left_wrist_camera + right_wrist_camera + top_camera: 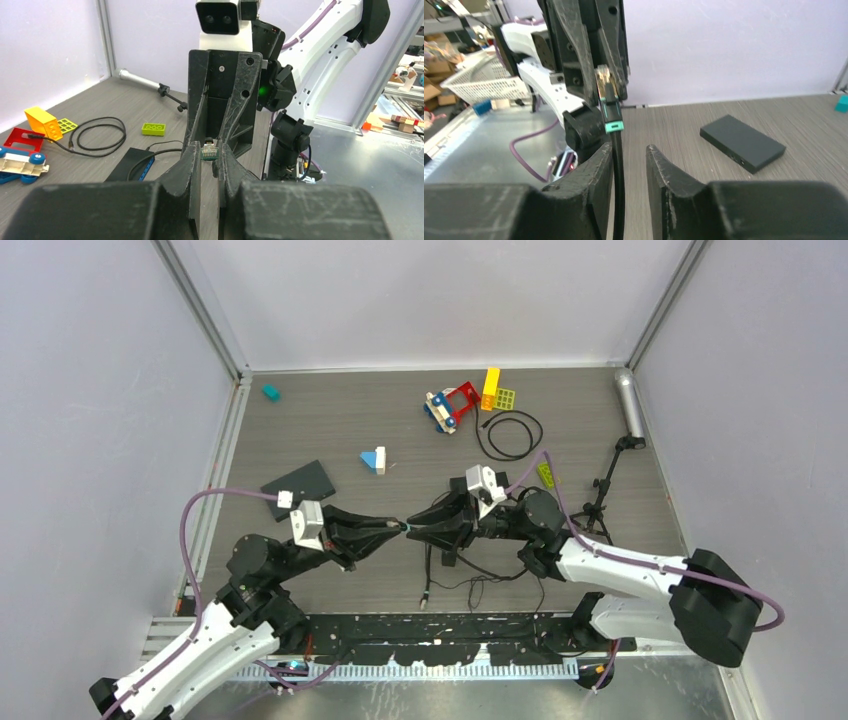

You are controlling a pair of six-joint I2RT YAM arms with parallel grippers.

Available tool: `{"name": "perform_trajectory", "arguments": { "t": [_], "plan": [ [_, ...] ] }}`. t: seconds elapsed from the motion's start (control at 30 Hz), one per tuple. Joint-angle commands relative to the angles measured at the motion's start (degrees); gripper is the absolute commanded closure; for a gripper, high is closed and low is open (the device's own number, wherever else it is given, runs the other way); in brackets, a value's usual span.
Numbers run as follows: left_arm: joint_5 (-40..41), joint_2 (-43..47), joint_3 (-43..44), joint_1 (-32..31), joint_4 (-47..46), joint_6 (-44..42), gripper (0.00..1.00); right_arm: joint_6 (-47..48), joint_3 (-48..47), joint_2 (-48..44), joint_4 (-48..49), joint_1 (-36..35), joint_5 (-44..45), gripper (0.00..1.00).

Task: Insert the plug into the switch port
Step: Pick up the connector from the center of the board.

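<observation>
The plug (pixel 210 150) is a clear connector with a teal boot (pixel 613 125) on a black cable (pixel 618 190). My left gripper (pixel 210 152) is shut on it at the fingertips, above the table's middle (pixel 398 527). My right gripper (pixel 629 150) faces it tip to tip (pixel 412 529) and is open. The cable hangs through the gap, against one finger (pixel 599 165). The switch (pixel 298 485), a flat black box, lies on the table left of and behind both grippers, and shows at the right in the right wrist view (pixel 742 142).
A small black device with a blue edge (pixel 131 162) and loose black wires (pixel 470 580) lie under the right arm. Toy bricks (pixel 468 400), a coiled black cable (pixel 510 433), a green brick (pixel 153 129) and a microphone on a stand (pixel 628 405) sit at the back right.
</observation>
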State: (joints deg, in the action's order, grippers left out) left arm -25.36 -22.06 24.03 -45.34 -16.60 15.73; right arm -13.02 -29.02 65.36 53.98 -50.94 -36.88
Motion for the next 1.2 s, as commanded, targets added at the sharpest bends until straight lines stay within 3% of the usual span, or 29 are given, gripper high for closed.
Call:
{"name": "perform_trajectory", "arguments": {
  "t": [0.0,0.4,0.57,0.6,0.7,0.8,0.87,0.97,1.17],
  "plan": [
    [-0.7,0.4,-0.2,-0.3,-2.5,1.4,1.00,-6.2,-0.3,1.7,17.9,0.1,1.7,0.67],
    [1.4,1.1,-0.5,-0.3,-2.6,1.3,1.00,-5.8,1.0,1.7,16.3,0.0,-0.2,0.76],
    [1.9,1.3,-0.6,-0.3,-2.6,1.4,1.00,-5.7,1.2,1.3,15.7,0.1,-0.3,0.99],
    [2.2,1.4,-0.8,-0.3,-2.5,1.5,0.95,-5.7,1.3,1.2,15.5,0.1,-0.3,0.99],
    [4.7,2.1,-0.9,-0.3,-0.7,2.4,0.58,-4.6,1.0,0.1,12.9,0.1,-0.5,1.00],
    [11.5,3.7,0.6,-0.3,5.7,4.3,0.37,0.4,-0.1,-3.8,1.6,0.2,1.1,1.00],
    [20.3,4.8,3.0,-0.3,13.8,7.7,0.24,4.2,-1.0,-7.0,-7.6,0.2,3.5,1.00],
    [34.1,4.2,8.6,-0.3,27.8,12.4,0.15,10.6,-2.7,-11.0,-21.2,0.2,7.5,1.00],
    [46.5,-11.6,19.8,-0.2,44.4,13.1,0.07,15.1,-4.5,-14.4,-37.1,0.2,18.3,0.99]
  ]
}}
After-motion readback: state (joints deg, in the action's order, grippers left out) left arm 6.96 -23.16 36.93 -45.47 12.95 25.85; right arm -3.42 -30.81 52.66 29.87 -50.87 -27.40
